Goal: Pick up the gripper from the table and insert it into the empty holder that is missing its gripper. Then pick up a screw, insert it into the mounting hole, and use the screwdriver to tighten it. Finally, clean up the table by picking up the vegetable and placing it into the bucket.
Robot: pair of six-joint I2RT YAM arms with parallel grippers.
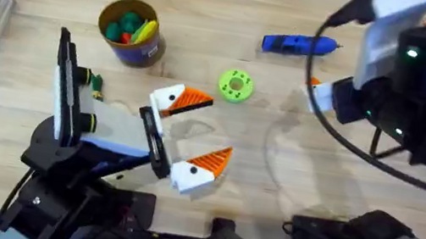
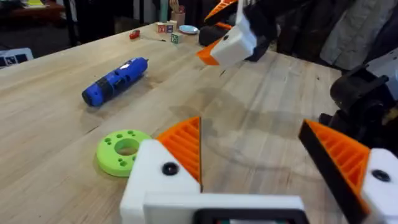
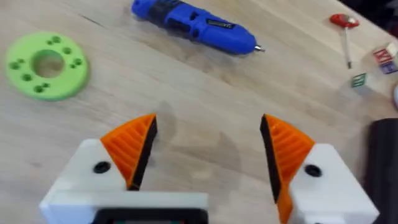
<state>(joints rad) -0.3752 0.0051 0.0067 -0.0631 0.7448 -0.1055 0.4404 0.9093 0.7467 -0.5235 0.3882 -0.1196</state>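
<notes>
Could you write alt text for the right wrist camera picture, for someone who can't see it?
The right gripper hangs open over a wooden table, its white fingers tipped with orange ribbed pads. Beyond it lie the blue screwdriver and a lime-green disc.

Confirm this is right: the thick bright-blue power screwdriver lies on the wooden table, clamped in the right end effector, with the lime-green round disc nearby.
Not quite. The thick bright-blue power screwdriver lies free on the wooden table, beyond the open, empty right end effector, as the right wrist view shows. The lime-green round disc does lie nearby.
</notes>
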